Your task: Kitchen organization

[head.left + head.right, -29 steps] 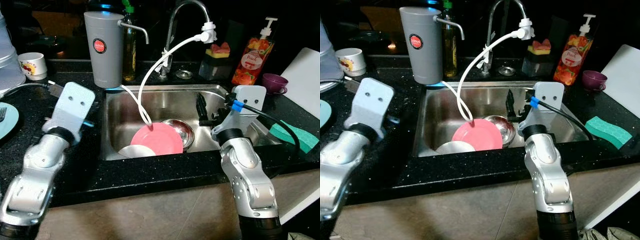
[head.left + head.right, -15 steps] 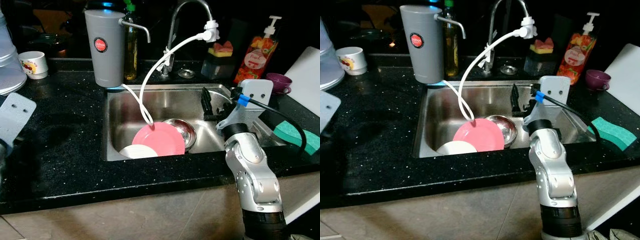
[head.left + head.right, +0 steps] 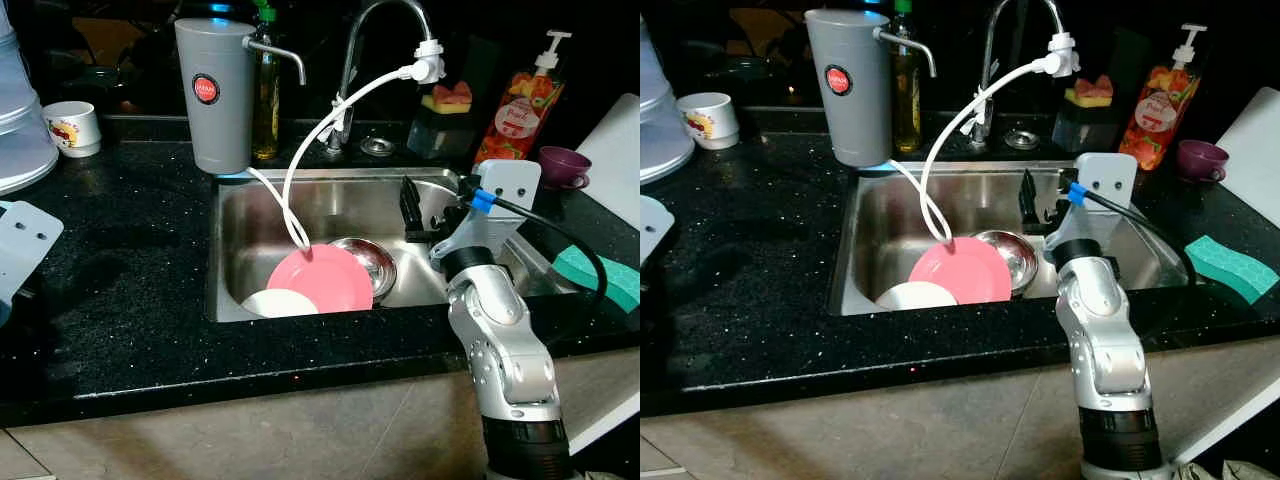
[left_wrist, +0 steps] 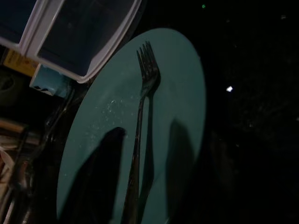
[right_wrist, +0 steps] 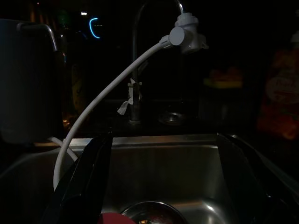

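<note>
In the steel sink (image 3: 228, 250) a pink plate (image 3: 320, 280) leans on a white dish (image 3: 278, 302), beside a steel bowl (image 3: 368, 262). My right gripper (image 3: 428, 210) hovers over the sink's right side, open and empty; in the right wrist view its fingers (image 5: 88, 172) frame the basin and the faucet. My left arm (image 3: 25, 240) is at the far left edge of the counter. The left gripper (image 4: 145, 177) is open above a teal plate (image 4: 177, 102), and a fork (image 4: 142, 112) lies on the plate between its dark fingers.
A grey water filter (image 3: 222, 95), the faucet (image 3: 375, 30) with a white hose (image 3: 330, 120), a soap bottle (image 3: 518, 100) and a purple cup (image 3: 565, 165) line the back. A green sponge (image 3: 605, 275) and a white board (image 3: 615, 150) lie right. A white mug (image 3: 72, 128) stands back left.
My left arm has drawn back from beside the sink to the far left edge of the counter. The right gripper has stayed over the sink.
</note>
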Tool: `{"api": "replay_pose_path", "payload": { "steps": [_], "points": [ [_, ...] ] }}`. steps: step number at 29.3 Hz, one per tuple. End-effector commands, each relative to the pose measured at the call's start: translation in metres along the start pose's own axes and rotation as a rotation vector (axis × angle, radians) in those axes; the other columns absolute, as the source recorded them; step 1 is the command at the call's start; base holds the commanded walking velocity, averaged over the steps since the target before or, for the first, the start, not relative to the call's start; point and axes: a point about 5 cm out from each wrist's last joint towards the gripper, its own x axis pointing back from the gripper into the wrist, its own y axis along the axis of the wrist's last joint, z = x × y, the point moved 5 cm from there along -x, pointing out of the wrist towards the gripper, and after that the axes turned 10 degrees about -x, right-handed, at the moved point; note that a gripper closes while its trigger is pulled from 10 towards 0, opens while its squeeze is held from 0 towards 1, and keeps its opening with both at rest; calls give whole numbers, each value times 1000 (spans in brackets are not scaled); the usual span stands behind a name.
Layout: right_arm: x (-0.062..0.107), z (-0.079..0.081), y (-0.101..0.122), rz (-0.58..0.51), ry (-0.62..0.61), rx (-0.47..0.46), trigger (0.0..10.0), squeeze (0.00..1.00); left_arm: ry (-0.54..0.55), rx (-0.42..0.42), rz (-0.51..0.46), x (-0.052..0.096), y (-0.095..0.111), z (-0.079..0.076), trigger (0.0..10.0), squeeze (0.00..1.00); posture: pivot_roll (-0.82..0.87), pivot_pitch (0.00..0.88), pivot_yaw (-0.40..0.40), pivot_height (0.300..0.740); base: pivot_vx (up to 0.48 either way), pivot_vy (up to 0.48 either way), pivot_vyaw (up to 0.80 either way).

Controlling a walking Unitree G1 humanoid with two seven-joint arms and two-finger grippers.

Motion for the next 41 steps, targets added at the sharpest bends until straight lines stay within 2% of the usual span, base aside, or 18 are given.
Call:
{"api": "replay_pose_path", "payload": {
  "steps": [1,2,4,5,6,13,21,22,23,25,27,29,30,32,36,39,40,41],
  "points": [
    [0,-3,2,-10,-10,2,10000,0,-15,-62,39,-1,-12,-4,1176,0,145,172,-76,740,0,0,0],
    [0,-4,2,-10,-11,1,10000,0,-7,-92,42,-2,-15,-3,0,0,145,172,-76,740,0,0,0],
    [0,-4,2,-10,-12,0,10000,0,-2,-111,44,-2,-17,-2,0,0,143,172,-76,740,0,0,0],
    [-1,-4,2,-10,-11,-1,10000,0,5,-166,40,-3,-19,-2,0,0,143,172,-76,740,0,0,0],
    [-1,-4,2,-10,-11,-2,10000,0,5,-187,37,-4,-20,-2,0,0,143,172,-76,740,0,0,0],
    [-1,-4,2,-10,-10,-5,10000,0,-1,-231,5,-4,-15,-7,0,0,140,170,-80,740,0,0,0],
    [-2,-4,2,-11,-10,-7,10000,0,-20,-289,-82,-5,3,-16,0,0,135,167,-80,740,0,0,0],
    [-2,-4,2,-12,-9,-7,10000,0,-12,-323,-116,-4,10,-16,10000,0,133,163,-82,740,0,0,0],
    [-2,-4,2,-12,-8,-6,10000,0,-6,-348,-140,-4,15,-16,10000,0,133,163,-82,740,0,0,0],
    [-2,-4,3,-12,-8,-6,10000,0,-6,-344,-153,-4,19,-16,10000,0,133,163,-82,740,0,0,0],
    [-3,-4,3,-14,-7,-6,10000,0,-4,-389,-229,-2,34,-17,10000,0,131,158,-83,740,0,0,0],
    [-3,-3,3,-15,-6,-7,10000,0,-25,-369,-288,1,46,-21,10000,0,131,158,-83,740,0,0,0],
    [-3,-3,3,-15,-6,-7,10000,0,-25,-369,-288,1,46,-21,10000,0,131,158,-83,740,0,0,0],
    [-4,-3,3,-15,-5,-7,10000,0,-66,-359,-362,6,62,-27,10000,0,131,153,-84,740,0,0,0],
    [-4,-3,3,-15,-3,-7,10000,0,-97,-372,-425,12,75,-33,10000,0,131,149,-82,740,0,0,0],
    [-5,-2,3,-17,0,-8,10000,0,-193,-345,-506,23,89,-49,10000,0,131,149,-82,740,0,0,0],
    [-5,-2,3,-17,0,-8,10000,0,-193,-345,-506,23,89,-49,10000,0,131,149,-82,740,0,0,0],
    [-5,-1,4,-18,1,-8,10000,0,-240,-327,-549,29,96,-58,10000,0,131,144,-81,740,0,0,0]
  ]
}}
